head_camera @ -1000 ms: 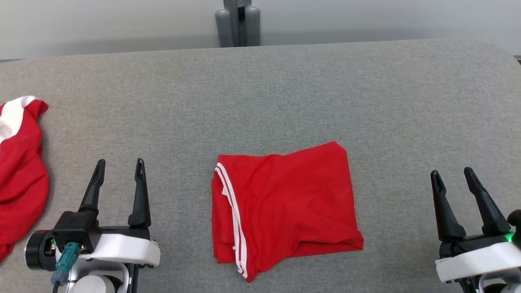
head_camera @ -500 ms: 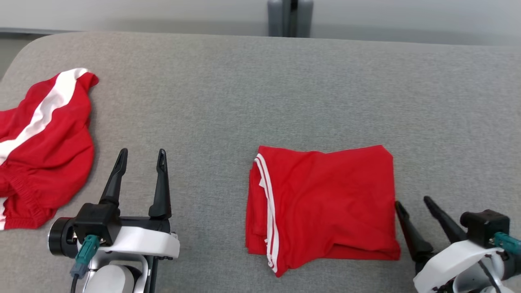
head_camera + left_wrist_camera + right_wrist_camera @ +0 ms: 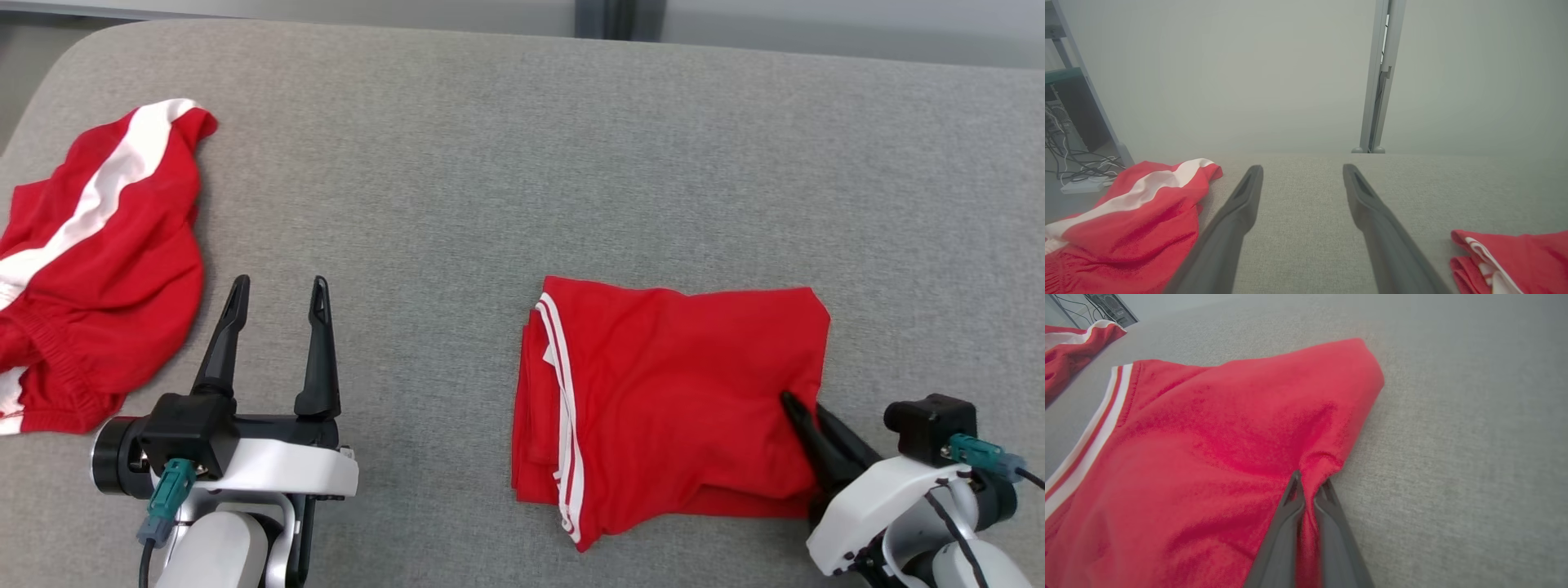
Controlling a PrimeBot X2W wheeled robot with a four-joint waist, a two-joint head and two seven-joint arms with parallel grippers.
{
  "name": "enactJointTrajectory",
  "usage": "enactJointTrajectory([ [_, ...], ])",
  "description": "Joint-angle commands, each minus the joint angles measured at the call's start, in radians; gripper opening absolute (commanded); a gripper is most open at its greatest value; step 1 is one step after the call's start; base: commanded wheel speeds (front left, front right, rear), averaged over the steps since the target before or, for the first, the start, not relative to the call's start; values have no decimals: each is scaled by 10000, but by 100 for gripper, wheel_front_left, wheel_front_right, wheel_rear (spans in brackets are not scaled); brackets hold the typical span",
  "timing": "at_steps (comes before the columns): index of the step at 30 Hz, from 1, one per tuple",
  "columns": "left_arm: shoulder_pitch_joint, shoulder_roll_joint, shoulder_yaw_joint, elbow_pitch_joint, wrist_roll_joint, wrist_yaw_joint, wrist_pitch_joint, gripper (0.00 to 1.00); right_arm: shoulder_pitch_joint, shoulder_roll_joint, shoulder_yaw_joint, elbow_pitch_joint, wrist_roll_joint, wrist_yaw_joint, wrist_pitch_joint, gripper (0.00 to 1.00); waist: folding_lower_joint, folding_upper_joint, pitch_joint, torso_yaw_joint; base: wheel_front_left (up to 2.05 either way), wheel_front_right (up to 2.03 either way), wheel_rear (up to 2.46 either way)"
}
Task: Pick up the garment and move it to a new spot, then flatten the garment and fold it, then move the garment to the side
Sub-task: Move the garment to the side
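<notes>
Folding looks done: the right gripper (image 3: pixel 804 406) pinches the folded red garment's (image 3: pixel 678 392) right edge, the left gripper (image 3: pixel 277 286) hangs wide open, so next comes a gentle sideways drag.

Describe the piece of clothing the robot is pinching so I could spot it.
On the grey table, look right of centre. A red garment lies folded into a neat rectangle, the right gripper pinching its edge. The other red garment, far left, is crumpled.
</notes>
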Motion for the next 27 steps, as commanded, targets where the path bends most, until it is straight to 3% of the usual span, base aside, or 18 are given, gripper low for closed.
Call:
enactJointTrajectory([
  [1,-198,-19,50,-24,6,-41,-65,100,-55,-194,-117,-105,-124,-4,-147,0,0,0,39,-102,0,0,0],
  [6,-83,60,187,-133,-81,-50,-101,100,82,-646,-139,-987,-982,-2,-537,0,0,0,180,-838,0,0,0],
  [12,-233,378,347,-507,89,15,-23,100,-48,-1528,65,-2028,-1939,-2,-1108,0,0,0,599,-2420,0,0,0],
  [16,-456,648,320,-822,255,10,231,100,-416,-2019,15,-2093,-2064,-4,-1514,0,0,0,896,-3424,0,0,0],
  [21,-858,998,222,-1229,482,-52,768,100,-1371,-2432,-4,-1240,-1703,-5,-2089,0,0,0,1337,-4376,0,0,0],
  [27,-1226,1388,191,-1712,739,-49,1353,100,-3586,-2478,366,1106,-940,-2,-2831,0,0,0,1761,-5041,0,0,0],
])
